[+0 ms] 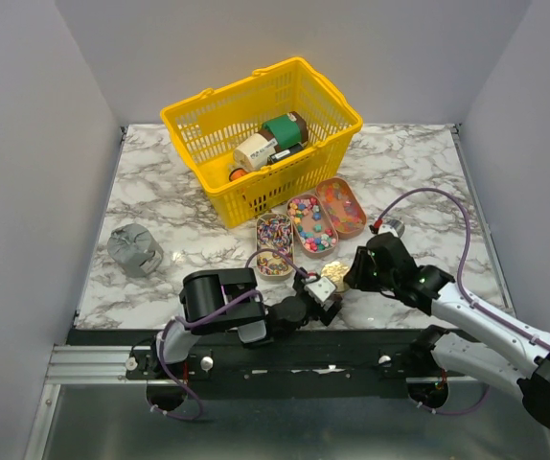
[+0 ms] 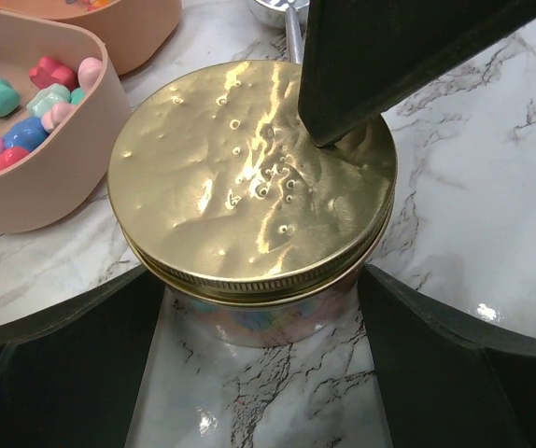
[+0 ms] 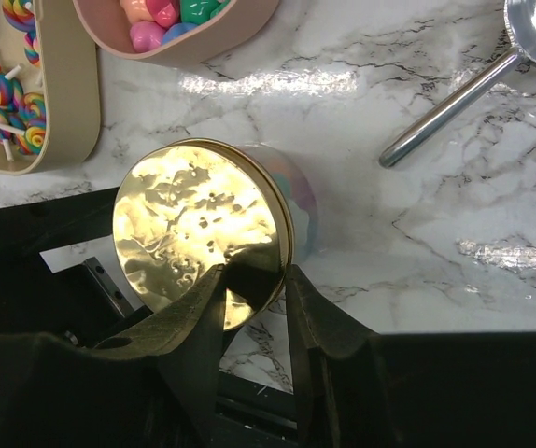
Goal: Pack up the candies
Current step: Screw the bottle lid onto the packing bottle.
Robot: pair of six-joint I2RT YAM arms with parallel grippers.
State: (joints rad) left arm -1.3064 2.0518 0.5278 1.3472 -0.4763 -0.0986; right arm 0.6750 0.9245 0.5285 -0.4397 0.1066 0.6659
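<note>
The candies (image 1: pixel 311 225) are lying in three long trays on the marble table (image 1: pixel 160 211), just in front of the yellow basket (image 1: pixel 256 196). The tan tray (image 3: pixel 81 93) is holding swirly striped ones on sticks. The pink tray (image 2: pixel 53 187) beside it is holding pink, blue, green and red ones. The orange tray (image 1: pixel 356 206) is sitting on the other side of the pink one. A small glass jar (image 2: pixel 249 322) is standing on the table near the trays, close to the front edge, with a shiny gold lid (image 2: pixel 249 177) lying flat on top. Pink and blue colours are showing through the glass. The left gripper (image 2: pixel 259 308) is opening as wide as it can, with one finger on each side of the jar and a little gap on both sides, so it is not holding anything. The right gripper (image 3: pixel 254 280) is reaching over the lid with its fingers partly open around the lid's edge. One finger (image 2: pixel 389 56) is touching the top of the lid, but I cannot tell if it is squeezing. A silver scoop (image 3: pixel 455 103) is lying on the table beside the jar.
</note>
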